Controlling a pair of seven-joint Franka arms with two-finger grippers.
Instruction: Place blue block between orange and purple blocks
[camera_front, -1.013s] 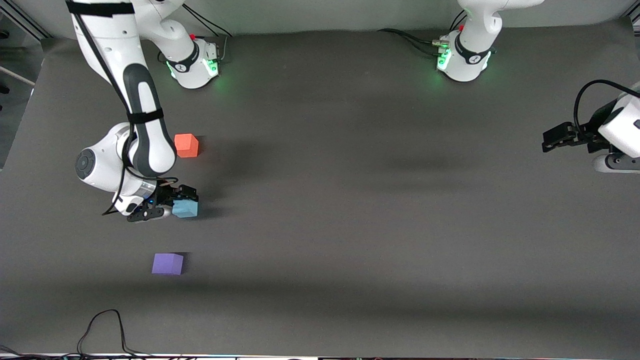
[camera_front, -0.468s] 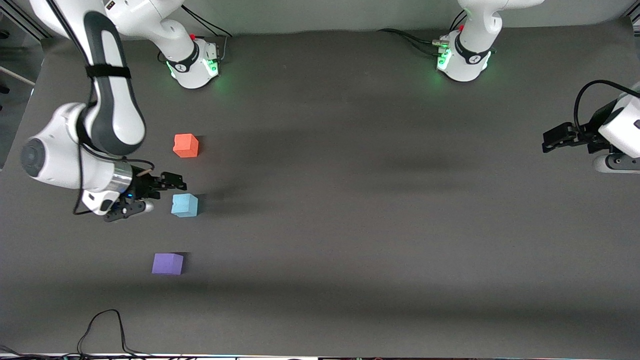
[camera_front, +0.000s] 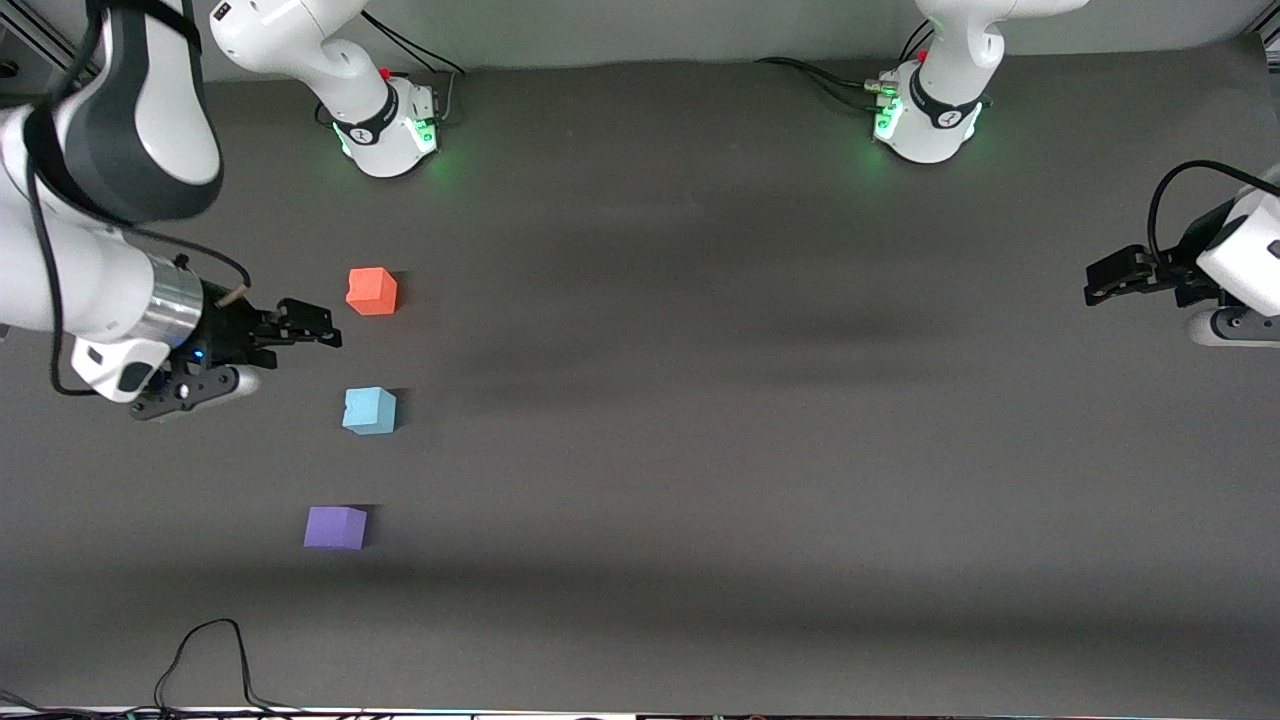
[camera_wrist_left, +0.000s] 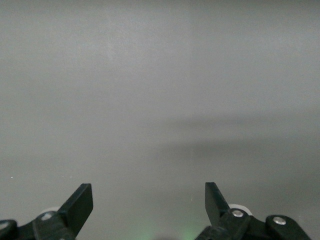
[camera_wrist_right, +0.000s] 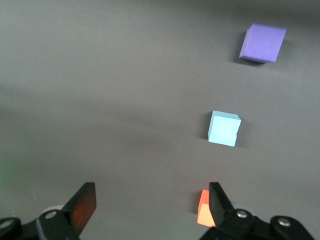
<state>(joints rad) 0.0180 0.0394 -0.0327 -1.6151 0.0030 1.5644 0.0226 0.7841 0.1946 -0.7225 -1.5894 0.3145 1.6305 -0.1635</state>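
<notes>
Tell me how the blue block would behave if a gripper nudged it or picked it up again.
The blue block sits flat on the table with square faces, so a nudge would probably slide it rather than roll or tip it. Its matte, foam-like surface suggests it is light and slightly squashy, likely gripping well between fingers. Being light, it may skid easily.

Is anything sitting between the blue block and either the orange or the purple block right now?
Nothing visible. The blue block rests on the bare table with open gaps to the orange block, farther from the front camera, and the purple block, nearer it. The right hand is open and off to the side.
</notes>
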